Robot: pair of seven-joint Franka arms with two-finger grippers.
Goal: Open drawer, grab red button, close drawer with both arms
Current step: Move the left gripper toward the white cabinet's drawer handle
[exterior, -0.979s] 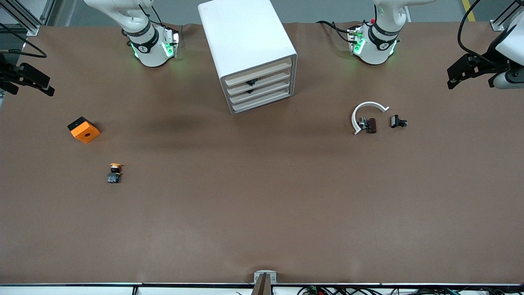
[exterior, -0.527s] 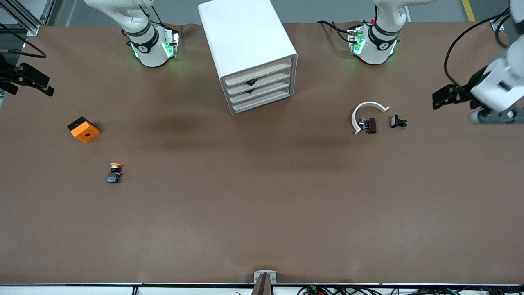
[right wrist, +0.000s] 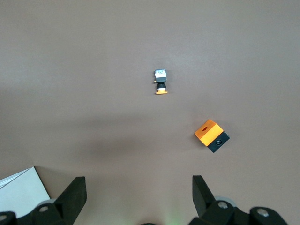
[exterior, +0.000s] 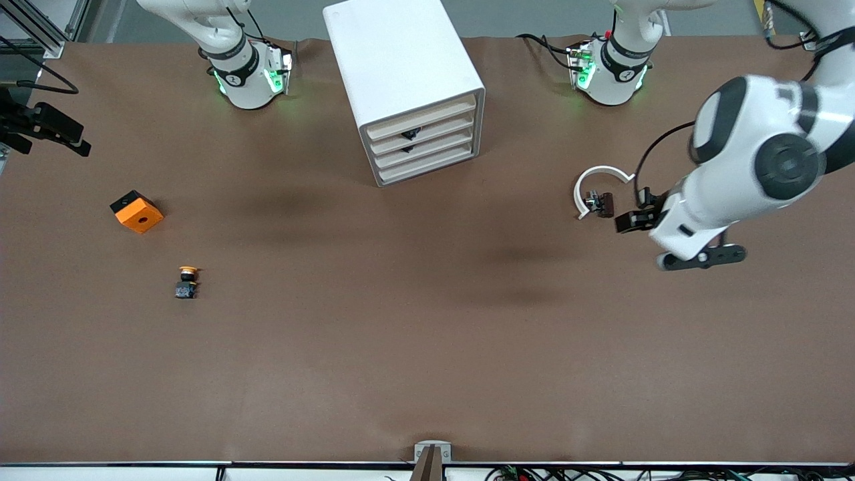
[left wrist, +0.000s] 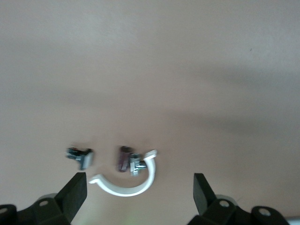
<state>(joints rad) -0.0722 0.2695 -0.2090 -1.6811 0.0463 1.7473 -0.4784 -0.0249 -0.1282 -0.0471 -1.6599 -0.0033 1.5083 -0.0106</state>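
The white cabinet [exterior: 401,73] stands at the table's middle near the robots' bases, and a corner of it [right wrist: 18,190] shows in the right wrist view. All of its beige drawer [exterior: 422,143] fronts are pushed in. The red-capped button is out of view. My left gripper [exterior: 631,220] [left wrist: 138,187] hangs open and empty over a white ring [exterior: 601,175] [left wrist: 126,183] toward the left arm's end. My right gripper [exterior: 57,137] [right wrist: 138,192] waits open and empty in the air at the right arm's end of the table.
A yellow-capped button [exterior: 188,282] [right wrist: 161,82] and an orange cube [exterior: 137,211] [right wrist: 212,135] lie toward the right arm's end. A dark brown part [exterior: 604,204] [left wrist: 124,159] and a small black clip [exterior: 644,196] [left wrist: 80,156] lie by the ring.
The left arm has swung in from the table's end to hang over the white ring and small parts. The right arm and the drawers have not moved.
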